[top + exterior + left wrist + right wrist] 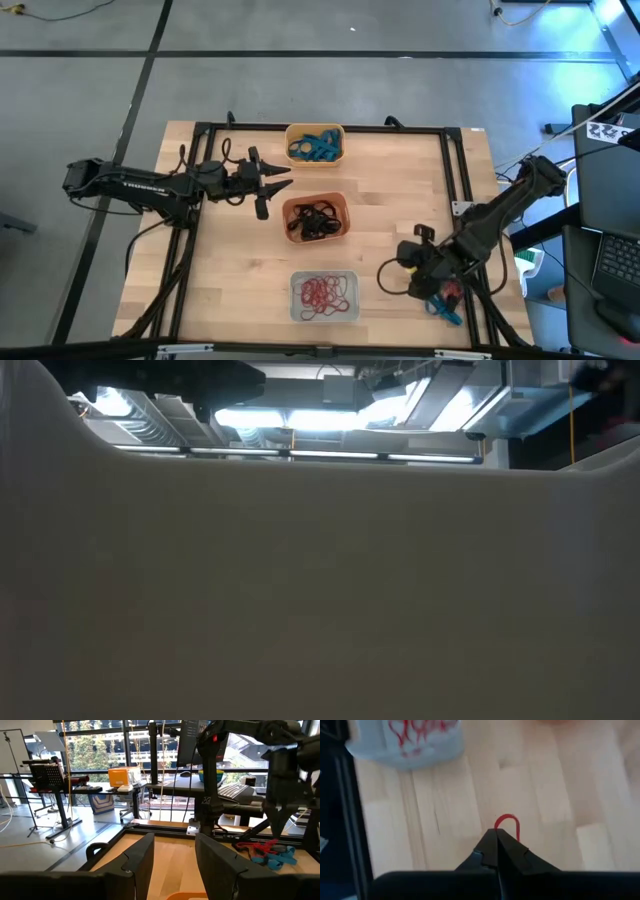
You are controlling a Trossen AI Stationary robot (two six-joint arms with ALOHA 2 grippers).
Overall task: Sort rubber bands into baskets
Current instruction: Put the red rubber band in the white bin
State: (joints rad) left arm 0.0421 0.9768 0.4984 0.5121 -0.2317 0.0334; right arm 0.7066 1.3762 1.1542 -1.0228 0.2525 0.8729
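Three baskets stand in a row down the table's middle. The yellow one (315, 143) holds blue bands, the red-orange one (316, 218) black bands, and the whitish one (324, 296) red bands; it also shows in the right wrist view (405, 742). My right gripper (496, 834) is right of the whitish basket (405, 262), shut on a red rubber band (508, 822). My left gripper (275, 180) is open and empty, just left of the red-orange basket; the left wrist view (172, 865) shows its fingers apart. Loose red and blue bands (445, 300) lie near the table's right front. My right gripper pinches the red rubber band between its two fingertips. A small loop of the band (509, 820) sticks out past the tips over the wood. The rest of the band is hidden by the fingers.
A black frame (455, 160) runs round the table top, with cables along its sides. The pile of loose bands also shows in the left wrist view (265, 852). A pale wall (320, 590) fills the low view. Bare wood lies between the baskets and the right gripper.
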